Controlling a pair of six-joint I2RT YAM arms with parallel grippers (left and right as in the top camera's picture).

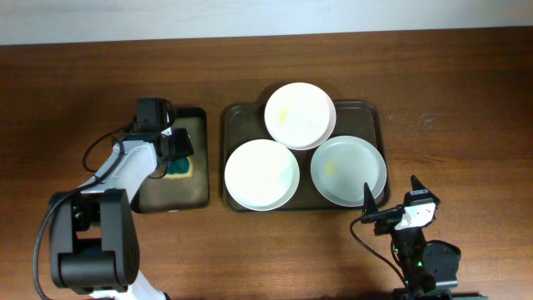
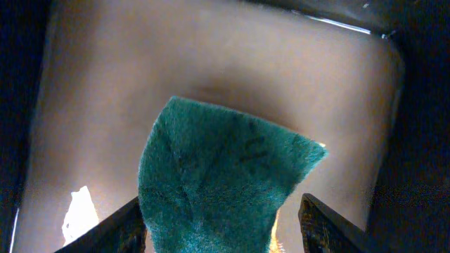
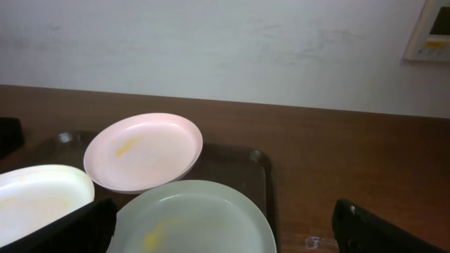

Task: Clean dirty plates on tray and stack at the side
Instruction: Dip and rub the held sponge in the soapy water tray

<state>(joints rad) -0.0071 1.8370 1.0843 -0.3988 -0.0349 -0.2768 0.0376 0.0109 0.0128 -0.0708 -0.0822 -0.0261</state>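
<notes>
Three plates lie on the brownish-grey tray (image 1: 237, 118): a far plate (image 1: 300, 115) with a yellow smear, a left plate (image 1: 261, 174), and a right plate (image 1: 348, 170) with a faint yellow smear. My left gripper (image 1: 176, 154) is open over a green sponge (image 1: 180, 168). In the left wrist view the sponge (image 2: 218, 169) sits between the spread fingers (image 2: 221, 228), with a gap at the right finger. My right gripper (image 1: 391, 190) is open and empty, just off the tray's near right corner. It faces the right plate (image 3: 190, 218) and the far plate (image 3: 144, 151).
The sponge lies on a smaller dark tray (image 1: 166, 196) left of the big tray, and this tray's pale floor fills the left wrist view (image 2: 211, 63). Bare wooden table (image 1: 450, 125) lies right of the big tray. A wall (image 3: 225, 49) stands behind the table.
</notes>
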